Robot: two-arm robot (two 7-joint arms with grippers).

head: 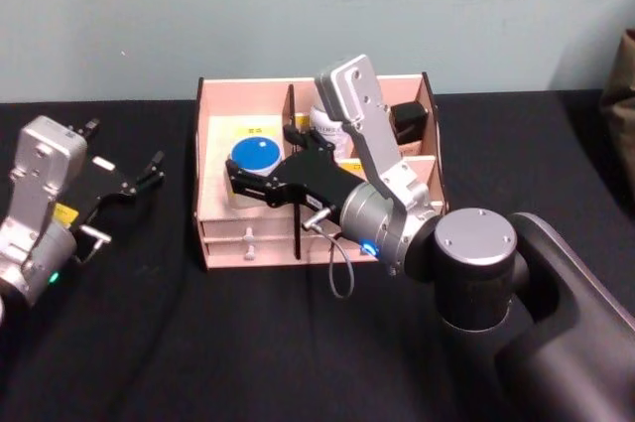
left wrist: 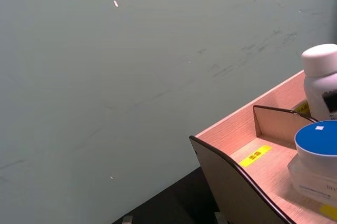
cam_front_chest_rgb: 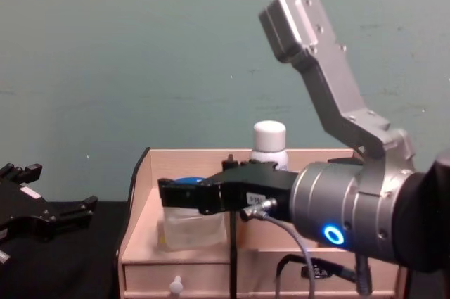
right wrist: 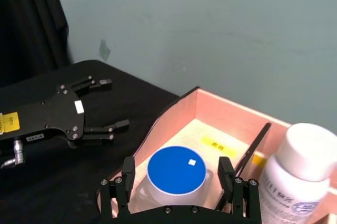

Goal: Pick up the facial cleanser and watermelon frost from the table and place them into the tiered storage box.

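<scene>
Right gripper (right wrist: 179,182), fingers spread wide either side of the watermelon frost (head: 255,156), has it seated in the tiered storage box (head: 213,243) left compartment, apparently releasing; facial cleanser (right wrist: 297,179) already stands inside; left gripper (head: 127,184) open-fingered over the desk (head: 198,343).

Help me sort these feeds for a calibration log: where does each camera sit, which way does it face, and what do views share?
Head: high, looking down at the tiered storage box; both arms show, left gripper open on the table's left, right gripper at the watermelon frost.
Left wrist: from the box's side, facing the wall; only the tips of its own open fingers show.
Right wrist: above its own open fingers astride the jar, facing the wall.
Chest: low, facing forward; right arm large.
All four share the jar and the facial cleanser.
</scene>
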